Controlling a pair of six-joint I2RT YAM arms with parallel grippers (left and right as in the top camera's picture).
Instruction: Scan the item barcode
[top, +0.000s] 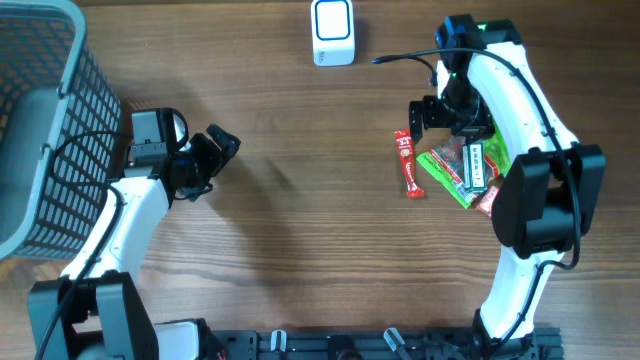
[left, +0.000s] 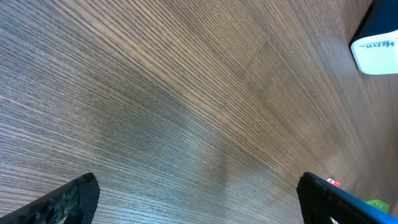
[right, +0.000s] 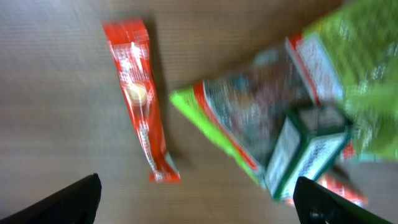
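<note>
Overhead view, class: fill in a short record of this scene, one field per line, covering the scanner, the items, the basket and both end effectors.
scanner: white scanner, top centre of the view, apart from the items
items: red stick pack, green packet, small green-and-white box lying on the packet
container: grey mesh basket, far left
left arm: left end effector open, empty, over bare table
right arm: right end effector open, empty, above the item pile
</note>
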